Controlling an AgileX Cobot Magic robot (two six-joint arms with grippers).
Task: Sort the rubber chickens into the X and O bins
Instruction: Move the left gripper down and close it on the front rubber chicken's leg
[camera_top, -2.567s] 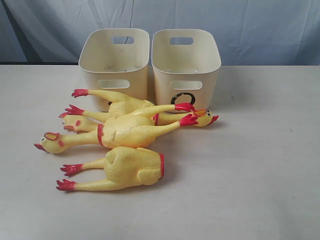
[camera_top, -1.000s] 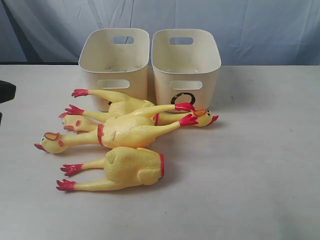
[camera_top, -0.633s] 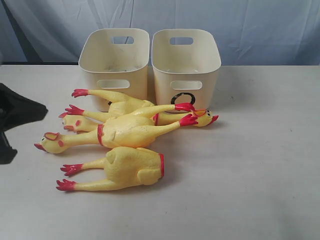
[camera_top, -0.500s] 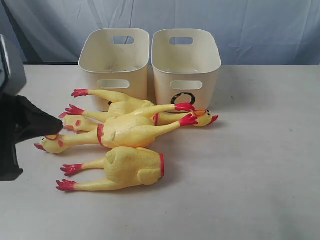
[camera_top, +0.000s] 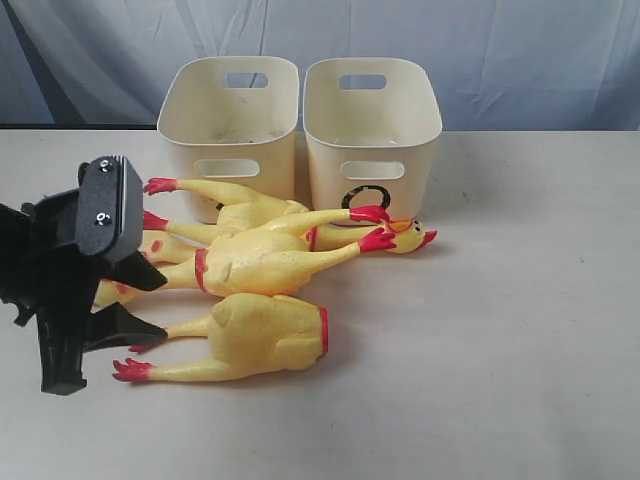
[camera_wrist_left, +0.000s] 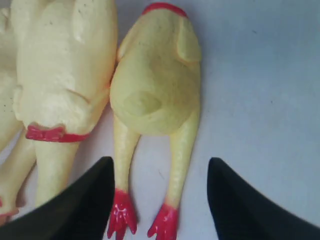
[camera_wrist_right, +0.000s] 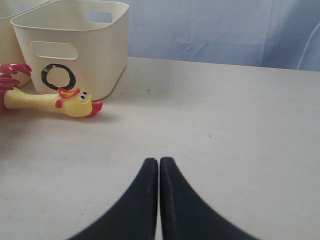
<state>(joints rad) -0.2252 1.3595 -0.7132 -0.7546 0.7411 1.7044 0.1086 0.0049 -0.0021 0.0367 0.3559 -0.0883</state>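
Left wrist view: the left gripper (camera_wrist_left: 159, 169) is spread wide and grasping nothing, one black finger (camera_wrist_left: 90, 205) on each side of the headless body's (camera_wrist_left: 157, 90) red feet. The body is yellow with a red neck ring. The right gripper (camera_wrist_right: 159, 164) is pressed closed over bare table (camera_wrist_right: 240, 150), well apart. Behind the body, whole chickens (camera_top: 265, 262) lie heaped, masking the bin fronts. Farthest back, the left bin (camera_top: 228, 110) and O bin (camera_top: 372, 120) stand side by side.

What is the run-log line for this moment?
left gripper: open, straddling feet of headless chicken body | right gripper: shut, holding nothing | bins: no chicken visible inside
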